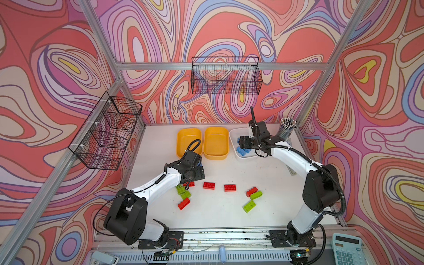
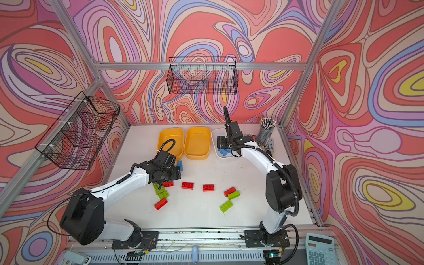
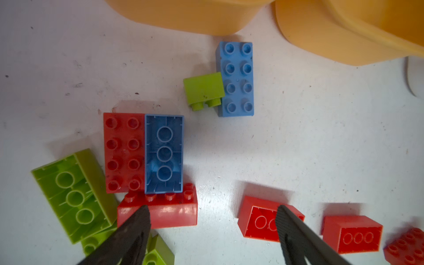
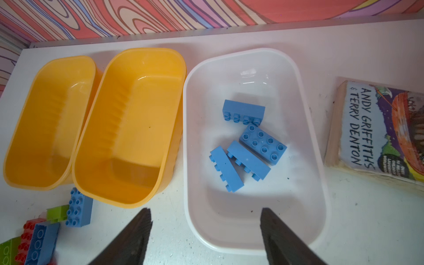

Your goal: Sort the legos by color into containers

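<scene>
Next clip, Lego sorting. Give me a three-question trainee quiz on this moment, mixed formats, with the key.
1. How many blue bricks lie in the white tub?
2. True or false: both yellow tubs are empty.
3. The right gripper is: A) shut on a blue brick; B) open, holding nothing; C) out of view.
Key: 1. four; 2. true; 3. B.

Around me stand walls (image 1: 218,27) covered in swirling bands of coral red, pink, lilac, blue, cream and yellow. A silver metal frame (image 1: 160,66) runs along them. A black wire basket (image 1: 226,75) hangs on the back wall, and a tiered basket (image 1: 105,130) on the left wall. My white table (image 1: 218,213) is scuffed and evenly lit. A pale blue calculator (image 1: 347,250) lies near its front right corner.
</scene>
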Controlling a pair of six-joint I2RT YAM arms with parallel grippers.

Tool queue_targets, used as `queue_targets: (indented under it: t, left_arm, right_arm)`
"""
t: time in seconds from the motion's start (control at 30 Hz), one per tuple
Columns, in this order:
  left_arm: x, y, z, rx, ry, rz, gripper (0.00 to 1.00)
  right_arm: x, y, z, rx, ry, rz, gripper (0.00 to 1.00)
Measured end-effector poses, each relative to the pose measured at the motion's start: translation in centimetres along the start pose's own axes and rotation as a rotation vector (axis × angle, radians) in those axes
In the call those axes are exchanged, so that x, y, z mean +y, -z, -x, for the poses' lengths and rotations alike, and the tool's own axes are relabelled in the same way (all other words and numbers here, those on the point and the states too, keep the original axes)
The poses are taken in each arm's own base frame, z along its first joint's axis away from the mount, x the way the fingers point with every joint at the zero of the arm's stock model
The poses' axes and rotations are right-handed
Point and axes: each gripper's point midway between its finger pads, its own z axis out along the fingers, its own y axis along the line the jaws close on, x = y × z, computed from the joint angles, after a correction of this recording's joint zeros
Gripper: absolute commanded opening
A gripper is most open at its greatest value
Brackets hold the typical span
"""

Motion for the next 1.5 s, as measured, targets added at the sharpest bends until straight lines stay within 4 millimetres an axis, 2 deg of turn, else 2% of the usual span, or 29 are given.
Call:
queue_targets:
  t: [0.2,0.43,0.87,1.13,1.33,1.5]
  left_arm:
    - [0.3,-2.0,-0.6,0.052,0.019,0.015,0.8]
    - [0.9,-2.8,-0.2,0.057,0.043,0.02,0.79]
    - [1.5,-3.0,-0.1,0.064,0.058,0.033,0.77]
    - [2.4,-2.3,0.3,0.037,0.043,0.069,0.77]
    - [3.1,-2.3,0.6,0.031,0.045,0.084,0.77]
    - [4.0,-2.4,0.4,0.038,0.058,0.096,0.72]
  right_arm:
    - [0.4,0.6,-0.8,0.011,0.0,0.013,0.8]
    - [0.2,0.5,-1.2,0.019,0.001,0.01,0.8]
    - [0.2,0.5,-1.2,0.02,0.001,0.009,0.8]
    - [0.1,0.6,-1.2,0.02,0.001,0.002,0.8]
    - [0.0,1.3,-1.1,0.013,0.001,-0.006,0.8]
    - [0.0,1.7,-0.9,0.006,0.001,-0.009,0.8]
